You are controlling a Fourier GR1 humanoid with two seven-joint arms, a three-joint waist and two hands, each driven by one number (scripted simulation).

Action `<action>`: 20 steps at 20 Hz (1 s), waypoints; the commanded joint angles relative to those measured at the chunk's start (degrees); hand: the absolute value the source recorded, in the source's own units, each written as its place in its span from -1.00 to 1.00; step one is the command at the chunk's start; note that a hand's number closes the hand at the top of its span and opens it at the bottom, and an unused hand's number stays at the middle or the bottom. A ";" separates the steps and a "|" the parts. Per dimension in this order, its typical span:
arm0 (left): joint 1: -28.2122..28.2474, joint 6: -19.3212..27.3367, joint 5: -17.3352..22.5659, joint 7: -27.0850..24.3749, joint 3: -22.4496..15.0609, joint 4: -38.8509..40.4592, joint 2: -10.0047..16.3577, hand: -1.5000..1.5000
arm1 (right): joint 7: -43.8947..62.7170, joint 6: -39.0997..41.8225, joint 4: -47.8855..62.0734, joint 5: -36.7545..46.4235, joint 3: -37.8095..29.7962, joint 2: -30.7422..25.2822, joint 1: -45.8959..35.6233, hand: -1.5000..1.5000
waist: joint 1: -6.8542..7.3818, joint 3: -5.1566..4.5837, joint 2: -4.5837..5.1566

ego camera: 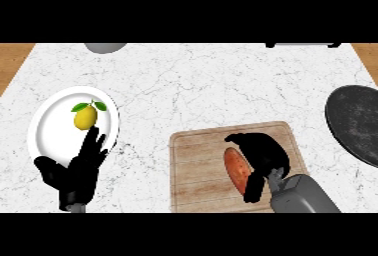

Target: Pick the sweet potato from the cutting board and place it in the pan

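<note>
An orange sweet potato (236, 170) lies on the wooden cutting board (193, 165) at the lower middle of the counter. My right hand (264, 152) is over the potato's right side, its fingers curled round it from above and its thumb below. Part of the potato is hidden by that hand. The dark round pan (358, 125) sits at the right edge, partly cut off by the view. At the lower left my left hand (77, 172) rests open with fingers pointing up, overlapping the rim of a white plate.
A white plate (55, 112) at the left holds a yellow lemon (86, 116) with green leaves. A grey rounded object (105, 47) shows at the top edge, and a dark object (303, 44) at the top right. Wooden surface borders the marble counter at both upper corners.
</note>
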 commanded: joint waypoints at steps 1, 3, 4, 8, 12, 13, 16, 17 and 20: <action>-3.21 -0.33 0.26 0.32 1.96 6.43 -0.20 0.00 | -7.45 -2.04 3.58 2.83 2.83 0.66 -1.24 1.00 | -0.04 -0.26 0.43; 1.26 1.24 -1.62 1.08 -1.35 0.68 -1.83 0.00 | -11.36 -5.30 2.12 5.04 2.97 -0.89 1.03 1.00 | 0.00 -0.24 0.30; -1.13 0.43 -0.50 5.76 -0.07 -0.44 0.30 0.00 | -12.65 -6.24 6.94 5.86 2.01 0.70 -1.70 1.00 | 0.14 -0.23 0.35; 1.50 -1.16 -0.80 1.79 1.86 0.54 0.21 0.00 | -14.27 -7.21 6.51 9.07 0.89 1.70 0.07 1.00 | 0.06 -0.26 0.29; -2.61 -1.67 0.47 0.68 4.23 6.01 0.10 0.00 | -17.30 -9.19 -7.00 10.26 4.12 -7.02 14.15 1.00 | -1.18 -0.28 0.16; -2.38 0.42 -0.44 3.75 3.06 2.90 -0.12 0.00 | -15.45 -8.72 -13.78 11.44 6.49 -8.58 18.09 1.00 | -1.79 -0.27 -0.09; 1.94 0.03 -1.66 0.72 1.96 1.56 -0.50 0.00 | -23.21 -14.62 -18.16 12.60 5.26 -17.71 27.40 1.00 | -1.70 -0.24 -0.09; -2.92 -0.59 -0.63 -0.13 3.12 7.28 -1.65 0.00 | -21.81 -13.97 -19.51 13.83 6.93 -17.59 28.82 1.00 | -1.94 -0.30 0.11; 0.44 0.47 -1.96 3.56 1.23 -0.35 -0.64 0.00 | -26.83 -19.47 -21.03 14.31 2.82 -23.72 35.14 1.00 | -1.17 -0.23 0.07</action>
